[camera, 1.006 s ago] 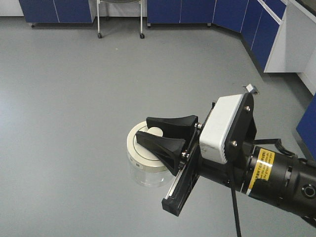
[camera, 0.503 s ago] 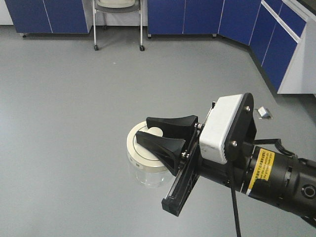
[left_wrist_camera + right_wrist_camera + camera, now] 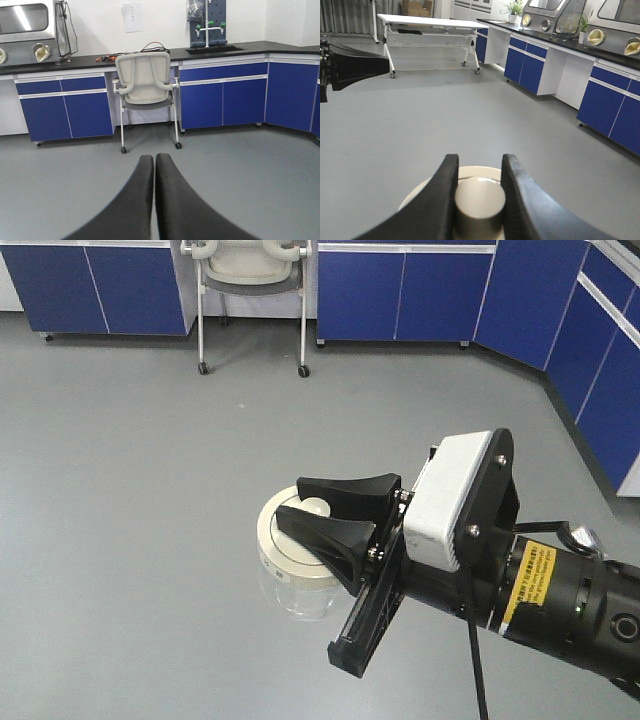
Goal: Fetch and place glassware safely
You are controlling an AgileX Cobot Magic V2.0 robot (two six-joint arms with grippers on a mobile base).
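Observation:
The glassware is a small clear glass jar (image 3: 292,592) with a round cream-white lid (image 3: 282,540) and a central knob (image 3: 317,507). It hangs in the air above the grey floor. My right gripper (image 3: 335,512) is shut on the knob, one black finger on each side. In the right wrist view the knob (image 3: 480,202) sits tight between the fingers of the right gripper (image 3: 480,161), with the lid (image 3: 472,171) behind it. My left gripper (image 3: 154,161) is shut and empty, pointing at a chair.
A wheeled cream chair (image 3: 250,275) (image 3: 145,82) stands before blue cabinets (image 3: 400,285) (image 3: 225,100). More blue cabinets (image 3: 600,350) run along the right. A white folding table (image 3: 432,21) stands far off. A black finger (image 3: 357,64) shows at the left edge.
The room has shifted in the front view: the chair and cabinets have come down and to the right. The right gripper and jar keep the same place in the picture.

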